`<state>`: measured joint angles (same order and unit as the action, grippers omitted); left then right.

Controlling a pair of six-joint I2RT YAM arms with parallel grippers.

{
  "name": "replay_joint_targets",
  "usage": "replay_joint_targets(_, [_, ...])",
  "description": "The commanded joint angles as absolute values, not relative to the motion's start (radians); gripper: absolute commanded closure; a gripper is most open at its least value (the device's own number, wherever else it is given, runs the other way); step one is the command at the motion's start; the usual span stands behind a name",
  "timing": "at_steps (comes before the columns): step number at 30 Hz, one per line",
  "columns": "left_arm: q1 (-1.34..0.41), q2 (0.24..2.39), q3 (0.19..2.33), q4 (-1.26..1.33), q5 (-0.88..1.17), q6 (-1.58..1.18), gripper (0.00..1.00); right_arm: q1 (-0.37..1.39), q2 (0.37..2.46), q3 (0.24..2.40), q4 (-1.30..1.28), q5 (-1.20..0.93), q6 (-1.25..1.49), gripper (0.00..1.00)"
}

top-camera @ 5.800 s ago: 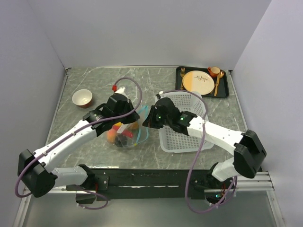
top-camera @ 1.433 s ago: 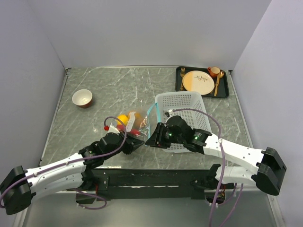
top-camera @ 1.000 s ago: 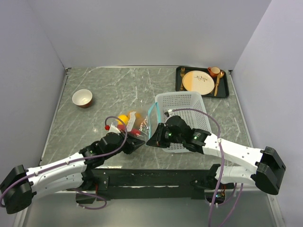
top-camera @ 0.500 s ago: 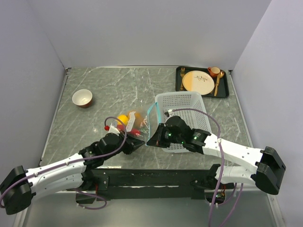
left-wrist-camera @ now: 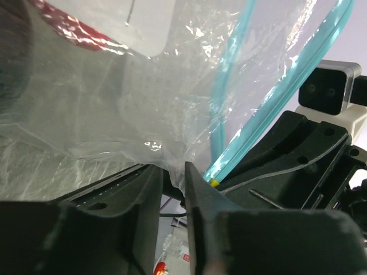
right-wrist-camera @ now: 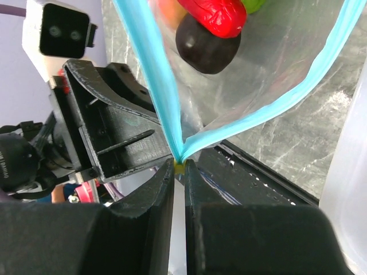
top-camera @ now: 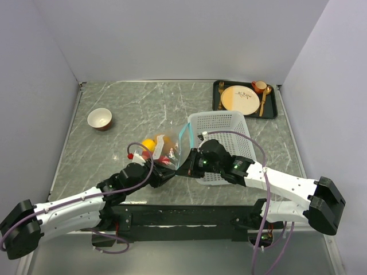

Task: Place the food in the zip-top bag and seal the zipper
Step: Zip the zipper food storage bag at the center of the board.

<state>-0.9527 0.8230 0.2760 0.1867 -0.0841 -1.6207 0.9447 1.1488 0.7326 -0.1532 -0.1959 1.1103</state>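
Observation:
The zip-top bag (top-camera: 162,150) is held up near the table's front, with the food inside: a yellow round (top-camera: 148,143), a red pepper (right-wrist-camera: 218,14) and a brown round (right-wrist-camera: 203,48). The teal zipper (top-camera: 182,144) is open; its two strips (right-wrist-camera: 143,63) spread in a V from a yellow end piece (right-wrist-camera: 179,167). My right gripper (right-wrist-camera: 179,167) is shut on that end piece, also seen from above (top-camera: 183,167). My left gripper (left-wrist-camera: 172,172) is easing open at the bag's clear plastic beside the zipper (left-wrist-camera: 226,109), close to the right gripper (top-camera: 170,173).
A white mesh basket (top-camera: 229,123) stands just right of the bag, under the right arm. A black tray (top-camera: 274,109) with a tan plate (top-camera: 239,99), a cup and cutlery is at the back right. A small bowl (top-camera: 100,118) sits at the left.
Since the oldest frame both arms drew back to the near corner of the bag. In the last second the left gripper edged right, closer to the right gripper; the bag barely shifted.

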Motion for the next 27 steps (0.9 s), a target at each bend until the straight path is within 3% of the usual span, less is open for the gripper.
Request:
replay_joint_targets(1, [-0.957,0.830,0.272,0.290,-0.064,-1.638,0.69,0.946,1.143,0.738,-0.103,-0.209,1.118,0.94])
replay_joint_targets(7, [-0.957,0.767,0.261,0.261,-0.086,-1.658,0.56,0.950,1.137,0.729,-0.117,-0.192,1.120,0.94])
replay_joint_targets(14, [-0.959,0.680,0.212,0.248,-0.123,-1.715,0.53,0.951,1.129,0.719,-0.121,-0.186,1.124,0.94])
replay_joint_targets(27, [-0.974,0.723,0.216,0.258,-0.109,-1.747,0.54,0.951,1.092,0.744,-0.164,-0.129,1.111,0.94])
